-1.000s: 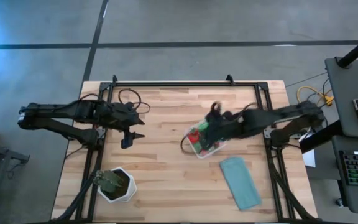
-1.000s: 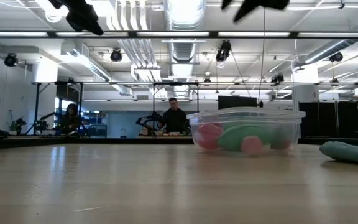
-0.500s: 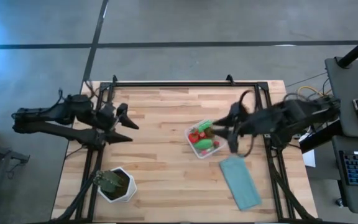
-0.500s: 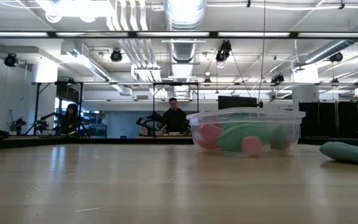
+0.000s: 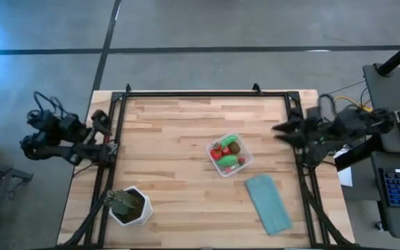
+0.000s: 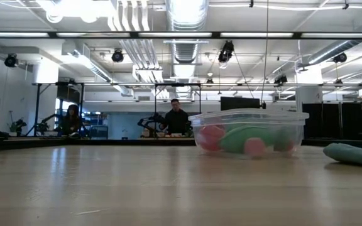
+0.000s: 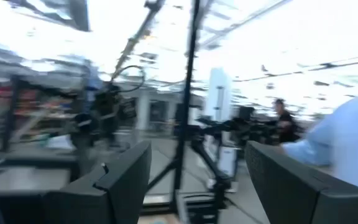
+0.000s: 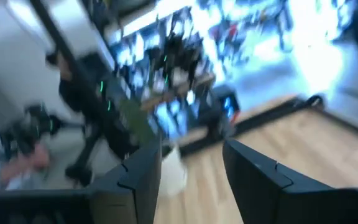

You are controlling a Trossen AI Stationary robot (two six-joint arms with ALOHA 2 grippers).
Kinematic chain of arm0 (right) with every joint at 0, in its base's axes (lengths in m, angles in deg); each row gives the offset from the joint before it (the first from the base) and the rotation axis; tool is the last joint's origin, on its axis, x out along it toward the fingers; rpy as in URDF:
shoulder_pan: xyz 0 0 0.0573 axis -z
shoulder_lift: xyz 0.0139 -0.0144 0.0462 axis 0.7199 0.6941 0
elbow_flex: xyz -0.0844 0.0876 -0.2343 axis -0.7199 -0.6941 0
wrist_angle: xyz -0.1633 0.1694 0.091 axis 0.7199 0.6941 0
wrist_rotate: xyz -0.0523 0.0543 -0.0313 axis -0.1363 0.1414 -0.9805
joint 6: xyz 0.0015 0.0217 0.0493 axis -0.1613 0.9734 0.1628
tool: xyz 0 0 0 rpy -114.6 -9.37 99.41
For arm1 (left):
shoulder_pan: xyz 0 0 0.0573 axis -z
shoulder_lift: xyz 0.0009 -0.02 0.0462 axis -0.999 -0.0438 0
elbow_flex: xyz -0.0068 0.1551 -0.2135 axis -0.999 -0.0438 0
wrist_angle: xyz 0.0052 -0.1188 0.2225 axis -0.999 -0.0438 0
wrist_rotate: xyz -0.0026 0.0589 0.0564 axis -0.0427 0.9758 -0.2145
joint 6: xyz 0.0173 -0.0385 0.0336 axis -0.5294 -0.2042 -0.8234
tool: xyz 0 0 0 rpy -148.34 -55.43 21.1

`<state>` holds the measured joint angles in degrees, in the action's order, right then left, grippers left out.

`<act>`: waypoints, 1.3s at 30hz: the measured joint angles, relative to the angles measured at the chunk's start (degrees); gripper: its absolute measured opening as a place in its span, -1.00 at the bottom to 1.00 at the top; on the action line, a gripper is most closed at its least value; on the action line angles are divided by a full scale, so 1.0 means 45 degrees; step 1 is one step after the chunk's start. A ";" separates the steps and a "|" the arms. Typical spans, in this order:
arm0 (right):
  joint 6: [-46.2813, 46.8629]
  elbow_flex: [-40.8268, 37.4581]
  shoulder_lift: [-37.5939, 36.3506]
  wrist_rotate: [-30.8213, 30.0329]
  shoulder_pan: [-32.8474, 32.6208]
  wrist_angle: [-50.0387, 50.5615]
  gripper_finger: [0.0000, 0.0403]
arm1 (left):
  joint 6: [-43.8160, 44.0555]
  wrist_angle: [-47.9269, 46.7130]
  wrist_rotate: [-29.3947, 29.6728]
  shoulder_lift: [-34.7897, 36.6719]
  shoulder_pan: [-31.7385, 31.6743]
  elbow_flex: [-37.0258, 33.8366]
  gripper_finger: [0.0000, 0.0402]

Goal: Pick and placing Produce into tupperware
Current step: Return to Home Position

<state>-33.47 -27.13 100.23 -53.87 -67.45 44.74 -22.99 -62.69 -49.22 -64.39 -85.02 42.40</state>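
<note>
Wood table (image 5: 172,139); people (image 6: 176,117) in the hall behind; tupperware (image 6: 250,117) holding produce (image 6: 244,137) lies between left gripper (image 7: 197,183) and right gripper (image 8: 191,177), well apart; both pairs of fingers spread.

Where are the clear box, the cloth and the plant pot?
clear box (image 6: 250,120): low view, on its see-through wall near the rim.
cloth (image 5: 268,203): high view, on its middle.
plant pot (image 5: 144,212): high view, on its white rim.

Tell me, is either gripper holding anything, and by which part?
Nothing is held. The left gripper and right gripper are both open and empty; the produce lies in the tupperware.
</note>
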 joint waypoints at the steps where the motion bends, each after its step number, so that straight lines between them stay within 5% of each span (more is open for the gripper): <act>1: -0.0202 -0.0481 -0.0648 -0.0220 0.0009 -0.0350 -0.19 | -0.0081 -0.0415 0.0334 0.0468 -0.0003 -0.0033 0.23; 9: -0.1286 -0.4048 -0.3999 -0.0608 0.0008 -0.1287 -0.18 | 0.0338 -0.2533 0.1014 0.1918 -0.0003 -0.0640 0.23; 14: 0.1470 -0.6158 -0.5698 -0.1451 0.0009 -0.0913 -0.20 | 0.0601 -0.2837 0.1155 0.1921 -0.0005 -0.1712 0.23; 20: -0.2019 -0.9215 -0.7038 0.1750 0.0008 -0.6011 -0.20 | 0.1726 -0.2178 0.1114 0.1890 -0.0013 -0.3387 0.23; 27: -0.2791 -1.2054 -0.8354 0.0842 0.0013 -0.8597 -0.22 | 0.2553 -0.1760 0.1378 0.1954 -0.0051 -0.4968 0.23; 39: -0.2730 -1.2197 -0.8245 0.0411 0.0013 -0.6699 -0.23 | 0.4312 -0.1283 0.1544 0.1499 -0.0071 -0.6890 0.23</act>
<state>-45.76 -82.02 63.13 -52.02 -67.39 14.60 -3.58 -68.46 -42.27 -57.65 -85.34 11.39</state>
